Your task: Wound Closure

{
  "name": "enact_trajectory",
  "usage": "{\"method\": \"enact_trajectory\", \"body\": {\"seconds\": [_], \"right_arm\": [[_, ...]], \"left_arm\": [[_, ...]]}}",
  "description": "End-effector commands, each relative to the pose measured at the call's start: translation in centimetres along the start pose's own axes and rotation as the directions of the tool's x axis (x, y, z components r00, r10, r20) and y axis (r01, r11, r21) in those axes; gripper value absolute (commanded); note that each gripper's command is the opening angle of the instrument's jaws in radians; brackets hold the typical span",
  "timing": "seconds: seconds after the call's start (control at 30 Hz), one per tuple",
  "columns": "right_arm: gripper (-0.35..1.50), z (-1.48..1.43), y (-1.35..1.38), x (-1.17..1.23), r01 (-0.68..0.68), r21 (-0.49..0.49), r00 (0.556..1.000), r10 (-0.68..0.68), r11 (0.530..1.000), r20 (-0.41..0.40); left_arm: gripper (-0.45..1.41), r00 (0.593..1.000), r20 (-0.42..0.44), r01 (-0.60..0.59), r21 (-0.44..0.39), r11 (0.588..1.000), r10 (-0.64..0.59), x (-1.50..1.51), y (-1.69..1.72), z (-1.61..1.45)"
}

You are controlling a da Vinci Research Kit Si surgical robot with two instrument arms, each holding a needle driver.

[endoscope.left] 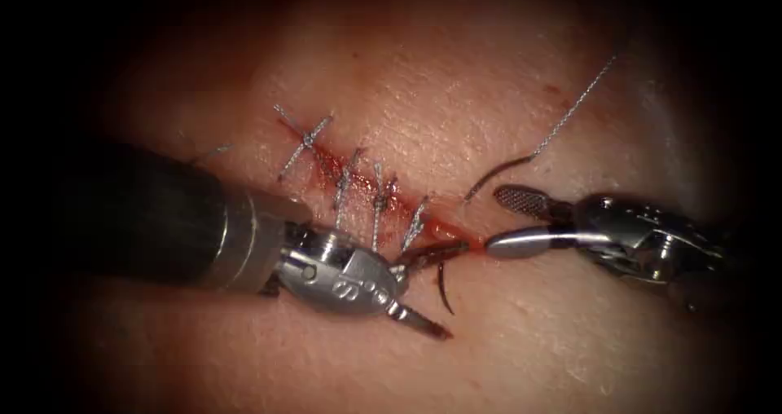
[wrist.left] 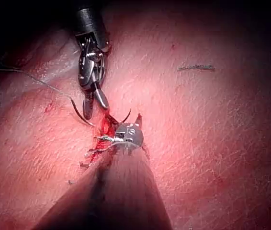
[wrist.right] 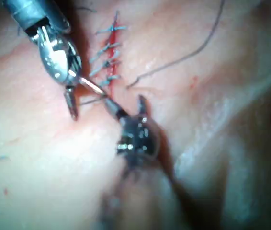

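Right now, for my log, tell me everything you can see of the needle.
The needle is thin, dark, curved metal. Its middle is buried in the tissue at the open end of the cut. Its tail, trailing thread, rises right of the cut; its other end sticks out left of it, between the open fingers of the left tool, seemingly ungripped. The right tool, fingers open, holds nothing.

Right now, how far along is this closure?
Done: several stitches cross the cut. In hand: the needle sits in the tissue at the cut's lower end, threaded end out on the right. Left tool and right tool hold nothing, jaws open. Left: that red end is unstitched.
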Motion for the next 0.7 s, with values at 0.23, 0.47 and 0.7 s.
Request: {"method": "enact_trajectory", "body": {"seconds": [0.23, 0.47, 0.7], "right_arm": [[1.37, 0.05, -0.03, -0.11, 0.006, -0.001, 1.000, -0.006, 1.000, 0.000], [1.37, 0.05, -0.09, -0.13, 0.007, -0.005, 1.000, -0.007, 1.000, 0.005], [1.38, 0.04, -0.16, -0.14, 0.006, 0.005, 1.000, -0.006, 1.000, 0.008]], "left_arm": [[-0.45, 1.000, 0.023, -0.001, -0.005, 1.000, 0.001, -0.06, 0.02, 0.11], [-0.45, 0.997, 0.030, 0.072, -0.105, 0.992, -0.069, 0.17, 0.12, 0.03], [-0.45, 0.929, 0.001, 0.349, -0.332, 0.877, -0.369, 0.90, 0.27, -0.39]]}}
